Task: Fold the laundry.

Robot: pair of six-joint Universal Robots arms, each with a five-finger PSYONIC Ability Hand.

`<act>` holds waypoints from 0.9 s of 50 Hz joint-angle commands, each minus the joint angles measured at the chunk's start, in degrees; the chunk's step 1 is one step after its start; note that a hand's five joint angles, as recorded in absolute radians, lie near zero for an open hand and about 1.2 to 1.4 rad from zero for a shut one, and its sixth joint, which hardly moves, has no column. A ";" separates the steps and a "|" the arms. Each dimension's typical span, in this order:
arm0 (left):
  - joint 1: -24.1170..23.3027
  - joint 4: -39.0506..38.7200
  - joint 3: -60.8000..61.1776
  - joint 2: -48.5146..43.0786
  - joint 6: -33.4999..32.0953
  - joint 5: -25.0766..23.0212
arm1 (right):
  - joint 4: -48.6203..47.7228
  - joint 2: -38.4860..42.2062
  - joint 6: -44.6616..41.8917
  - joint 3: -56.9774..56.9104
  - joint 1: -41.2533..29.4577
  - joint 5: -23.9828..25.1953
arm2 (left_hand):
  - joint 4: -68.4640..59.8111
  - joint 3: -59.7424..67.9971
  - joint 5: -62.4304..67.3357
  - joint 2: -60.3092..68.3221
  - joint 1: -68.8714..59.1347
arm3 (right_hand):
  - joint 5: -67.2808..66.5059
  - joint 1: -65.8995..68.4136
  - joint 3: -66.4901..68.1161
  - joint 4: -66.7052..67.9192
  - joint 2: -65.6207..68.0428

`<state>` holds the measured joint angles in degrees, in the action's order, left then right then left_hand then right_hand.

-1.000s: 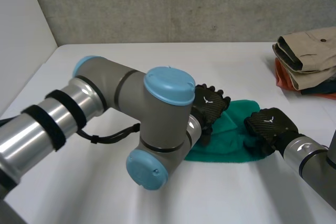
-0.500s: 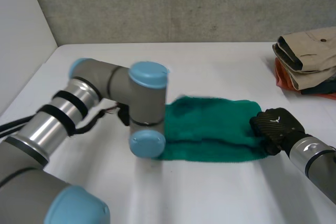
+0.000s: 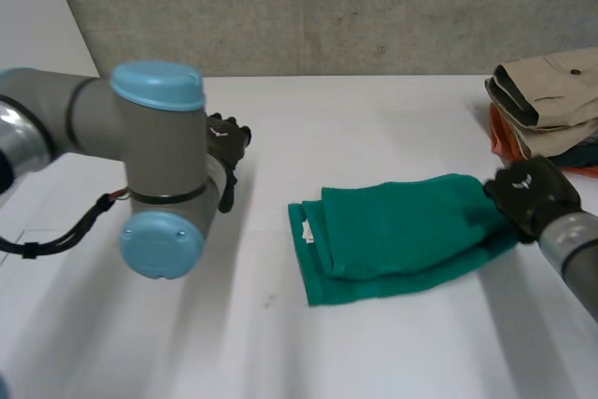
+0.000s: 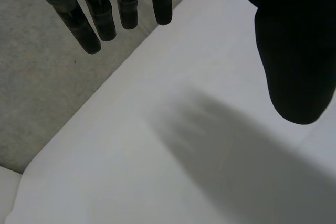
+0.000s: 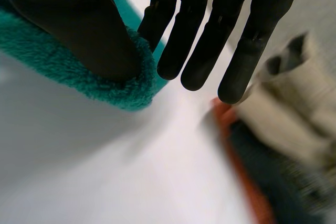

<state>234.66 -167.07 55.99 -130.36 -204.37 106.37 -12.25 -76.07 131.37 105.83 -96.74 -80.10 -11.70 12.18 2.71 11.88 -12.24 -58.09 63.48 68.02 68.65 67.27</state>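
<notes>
A green towel (image 3: pixel 402 235) lies folded on the white table (image 3: pixel 392 128), right of centre, with its layers showing at the left end. My right hand (image 3: pixel 533 195) sits at the towel's right edge. In the right wrist view its thumb and straight fingers (image 5: pixel 194 40) pinch the fluffy green towel (image 5: pixel 115 90) edge between them. My left hand (image 3: pixel 227 151) hangs over bare table at the left, well apart from the towel. In the left wrist view that left hand (image 4: pixel 100 19) has straight fingers spread from the thumb, holding nothing.
A stack of folded clothes (image 3: pixel 551 105), beige on top of orange and dark pieces, stands at the table's far right, just behind my right hand; the same stack of clothes (image 5: pixel 294 108) lies beyond the fingertips. A grey wall (image 3: pixel 299 7) backs the table.
My left arm has swung off the towel to the left and its hand is now free. My right hand has moved right and back with the towel's edge, drawing the towel rightwards.
</notes>
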 commanded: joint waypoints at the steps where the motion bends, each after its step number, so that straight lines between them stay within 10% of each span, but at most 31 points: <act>1: 2.03 -1.33 4.74 4.76 2.57 -3.36 | -8.83 -1.97 -1.55 -1.68 -16.88 -1.20 | 1.70 -2.18 -2.71 -1.88 2.24 | -11.91 16.52 11.98 11.35 12.73; 13: 0.53 -1.06 7.38 6.96 6.17 -4.24 | -19.13 7.70 -4.45 1.92 -33.43 4.43 | 1.70 -2.18 -2.71 -1.88 2.24 | -11.91 16.52 11.98 11.35 12.73; 17: 0.18 -1.24 6.85 7.40 6.44 -4.95 | -19.04 5.50 0.63 1.31 -32.29 4.61 | 1.70 -2.18 -2.71 -1.88 2.24 | 58.09 -53.48 -58.02 -58.65 -57.27; 28: -5.34 -1.50 -3.32 4.68 9.59 -9.42 | -7.81 -2.16 40.70 -9.40 -14.02 9.43 | 1.70 -2.18 -2.71 -1.88 2.24 | 58.09 -53.48 -58.02 -58.65 -57.27; 37: -10.80 4.73 -12.39 -3.58 13.73 -12.77 | 10.21 10.50 41.35 -23.11 -10.05 16.38 | 1.70 -2.18 -2.71 -1.88 2.24 | 58.09 -53.48 -58.02 -58.65 -57.27; 45: -13.18 13.34 -15.21 -11.40 18.21 -5.41 | 16.65 20.08 37.91 -26.47 -9.96 16.03 | 1.70 -2.18 -2.71 -1.88 2.24 | 58.09 -53.48 -58.02 -58.65 -57.27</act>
<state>222.59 -158.25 41.75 -137.30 -188.82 95.57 2.50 -61.47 171.59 80.14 -106.34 -63.28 -11.70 12.18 2.71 11.88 -12.24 -2.81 12.69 12.03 12.16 12.21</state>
